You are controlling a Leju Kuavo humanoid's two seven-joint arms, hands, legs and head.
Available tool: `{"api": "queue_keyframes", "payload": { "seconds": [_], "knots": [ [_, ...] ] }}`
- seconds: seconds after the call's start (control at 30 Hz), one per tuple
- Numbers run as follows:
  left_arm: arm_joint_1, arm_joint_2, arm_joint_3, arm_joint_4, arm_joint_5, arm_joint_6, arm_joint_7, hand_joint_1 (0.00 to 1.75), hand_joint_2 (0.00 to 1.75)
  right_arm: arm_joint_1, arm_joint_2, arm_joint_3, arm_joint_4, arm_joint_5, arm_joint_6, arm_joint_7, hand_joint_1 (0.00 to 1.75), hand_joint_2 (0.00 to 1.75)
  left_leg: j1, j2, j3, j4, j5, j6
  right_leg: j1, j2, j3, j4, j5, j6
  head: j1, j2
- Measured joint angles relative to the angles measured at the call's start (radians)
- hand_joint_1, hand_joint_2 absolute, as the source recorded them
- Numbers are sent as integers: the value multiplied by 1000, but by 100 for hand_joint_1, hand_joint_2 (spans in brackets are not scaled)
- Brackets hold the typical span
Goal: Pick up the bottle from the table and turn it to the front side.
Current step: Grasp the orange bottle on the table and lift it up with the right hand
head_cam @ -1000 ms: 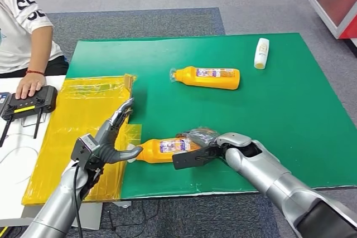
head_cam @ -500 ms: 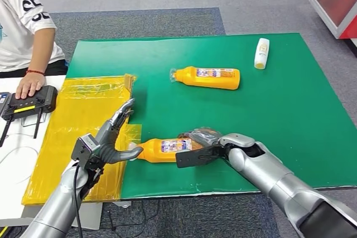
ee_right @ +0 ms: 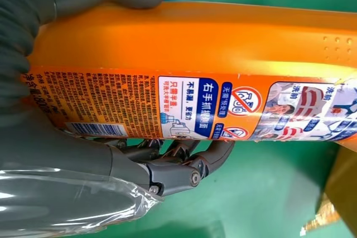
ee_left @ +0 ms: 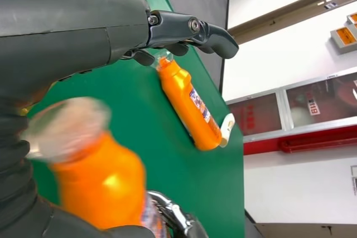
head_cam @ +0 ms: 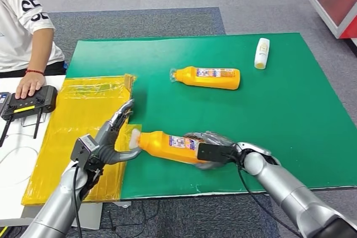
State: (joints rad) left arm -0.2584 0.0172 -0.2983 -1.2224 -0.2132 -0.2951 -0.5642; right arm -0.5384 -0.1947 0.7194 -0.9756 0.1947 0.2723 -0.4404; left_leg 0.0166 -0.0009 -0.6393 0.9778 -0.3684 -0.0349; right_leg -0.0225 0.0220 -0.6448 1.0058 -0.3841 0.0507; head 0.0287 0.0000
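Head view: right hand [head_cam: 212,151] clamped on the orange bottle [head_cam: 168,145], cap end pointing toward the open left hand [head_cam: 111,137], near the counter's front edge.

Head view: high on the robot, facing forward and down over the green mat [head_cam: 273,115]; both arms enter from below. Left wrist view: close behind the left hand [ee_left: 84,32], picture turned on its side, looking across the mat toward a far white wall [ee_left: 294,26]. Right wrist view: very close behind the right hand [ee_right: 71,160], against the held orange bottle [ee_right: 202,71]. All three views share this bottle and the mat; head and left wrist views also share the second orange bottle [head_cam: 208,77].
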Motion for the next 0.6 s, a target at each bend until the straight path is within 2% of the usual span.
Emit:
{"api": "queue_keyframes", "payload": {
  "seconds": [0.23,0.6],
  "knots": [
    [21,1,0,0,4,11,0,0,175,97,-7,-154,-78,-53,27,-19,175,175,0,0,0,0,-1,1,0,0,0,0,-1,0,0,0],
    [58,6,10,-6,38,-4,1,0,175,196,15,-320,-145,-87,46,-28,175,175,0,0,-1,0,-1,1,0,-1,0,0,-1,0,0,0]
  ]
}}
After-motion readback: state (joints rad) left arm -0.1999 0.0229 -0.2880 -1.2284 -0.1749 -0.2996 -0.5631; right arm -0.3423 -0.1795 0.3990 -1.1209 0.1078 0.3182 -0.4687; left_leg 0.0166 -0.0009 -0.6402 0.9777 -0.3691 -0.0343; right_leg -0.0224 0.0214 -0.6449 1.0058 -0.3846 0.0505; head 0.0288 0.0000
